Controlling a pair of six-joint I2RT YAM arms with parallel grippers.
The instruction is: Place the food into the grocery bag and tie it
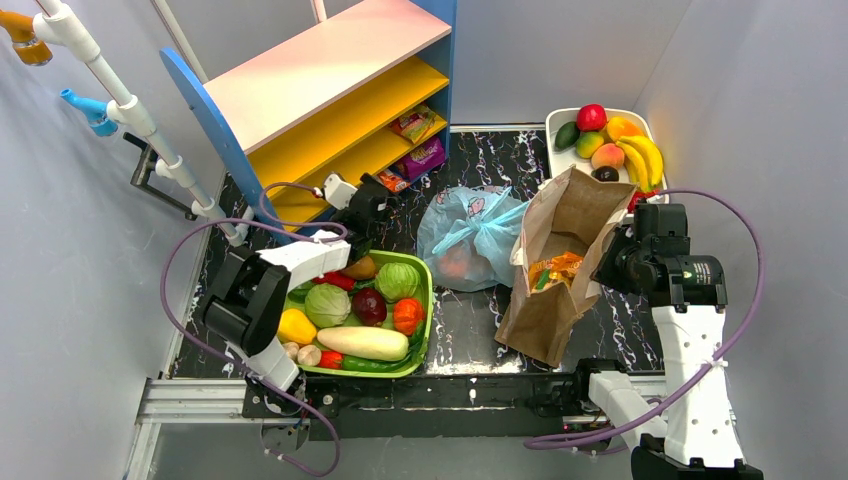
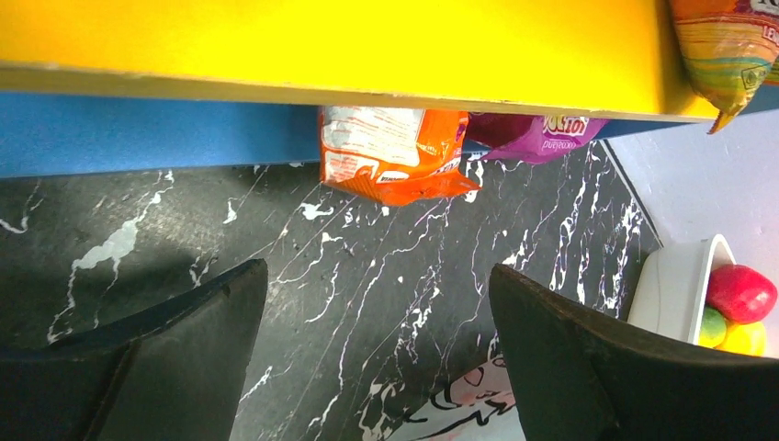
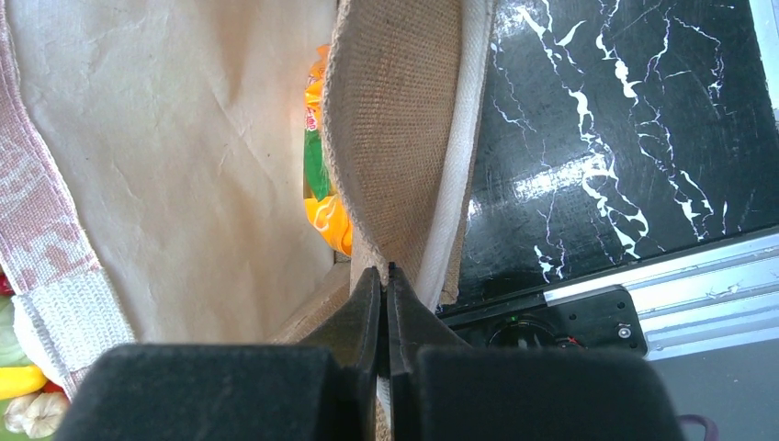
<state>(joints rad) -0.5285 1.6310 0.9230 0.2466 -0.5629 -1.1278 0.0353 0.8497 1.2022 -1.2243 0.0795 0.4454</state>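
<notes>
At mid-worktop, on the black marbled surface, the light-blue grocery bag sits between the green basket of vegetables and the brown bag, touching the latter. Its handles are bunched at the top in what looks like a knot. A round orange item shows through the plastic low on its near side. My left pincer hangs over the far rim of the basket, close to the bottom end of the blue-and-yellow shelf unit, with its jaws spread wide and nothing between them. From the left wrist, my left pincer looks down on bare marble. An orange snack packet and a purple one lie under the yellow shelf board, a corner of the printed blue bag is at the bottom edge, and the white fruit tray is off to the right. My right pincer is at the right rim of the brown bag. In its wrist view the right pincer is closed tight, its tips nipping the bag's woven edge strip. An orange-and-green packet lies inside that bag.
</notes>
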